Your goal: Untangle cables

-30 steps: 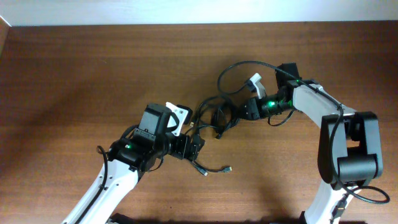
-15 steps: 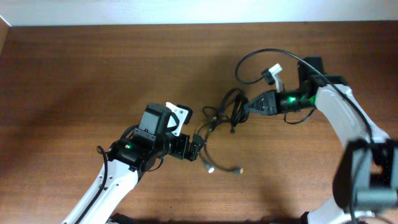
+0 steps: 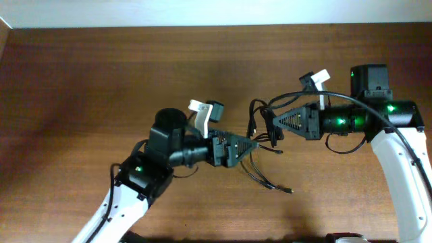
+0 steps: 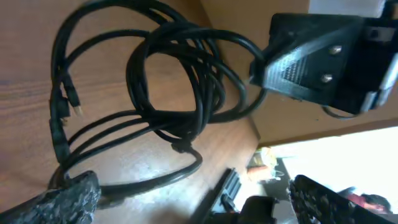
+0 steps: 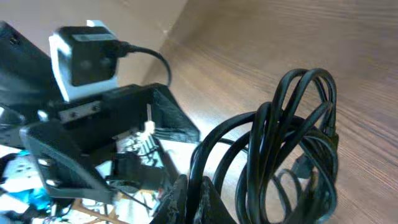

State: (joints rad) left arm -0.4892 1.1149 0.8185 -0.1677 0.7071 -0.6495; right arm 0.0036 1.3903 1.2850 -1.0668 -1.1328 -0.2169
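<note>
A tangle of black cables [image 3: 260,128] hangs between my two grippers above the wooden table, with loose strands trailing down to a plug end [image 3: 289,191]. My right gripper [image 3: 272,121] points left and is shut on a black cable loop [image 5: 298,143], pinched between its fingertips [image 5: 199,186]. My left gripper [image 3: 253,144] points right, just below and left of the bundle. In the left wrist view its jaws [image 4: 193,190] are wide apart. The coiled cables [image 4: 180,93] lie ahead of it, and one strand runs against its left finger.
The brown wooden table [image 3: 101,74] spreads around both arms, with a pale wall strip along its far edge [image 3: 202,13]. The right gripper's body [image 4: 311,56] shows close in the left wrist view, and the left arm's camera block [image 5: 84,53] in the right wrist view.
The right gripper has pulled the cable bundle rightward and lifted it. The left gripper has swung up and to the right after it. The loose cable ends slid right across the table.
</note>
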